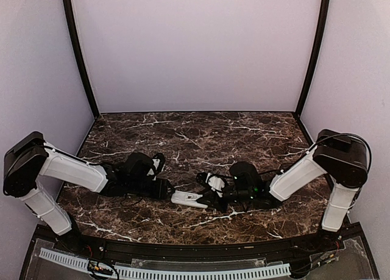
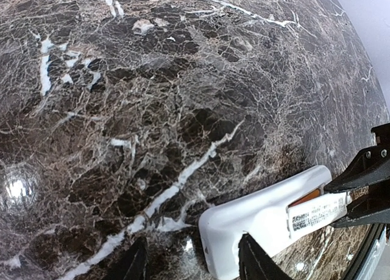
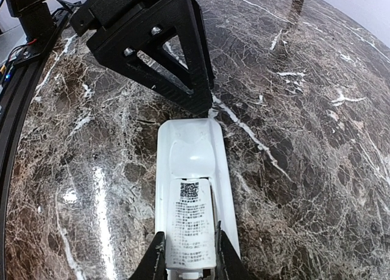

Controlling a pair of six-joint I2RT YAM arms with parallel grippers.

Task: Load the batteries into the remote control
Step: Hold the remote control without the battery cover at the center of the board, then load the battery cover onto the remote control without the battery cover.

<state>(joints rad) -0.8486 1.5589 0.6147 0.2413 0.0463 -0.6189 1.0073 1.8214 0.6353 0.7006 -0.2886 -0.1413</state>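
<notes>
At the remote's left end, the left gripper (image 2: 192, 265) sits low on the worktop (image 2: 152, 109), its two dark fingers spread apart with the rounded corner of the remote control (image 2: 262, 222) poking in between them. One finger is close against the remote, the other stands clear of it, so I read this as open and bracing, not clamping.

Along the remote itself: it lies flat on the worktop, plain white back up, lengthwise between the two arms. Look at the right-hand half of it, where a sliver of the orange battery (image 2: 304, 199) peeks out from the bay. That one looks seated. Any second cell is hidden, so I cannot say whether it is in.

Over the remote's right end, the cover (image 3: 190, 225), white with a printed label, lies on the back, and the right gripper (image 3: 190, 258) has its fingers pinched on either side of it.

My call: we're late in the job. Loading appears mostly done. What's left is confirming both cells are in, sliding that cover fully home, and letting go.
</notes>
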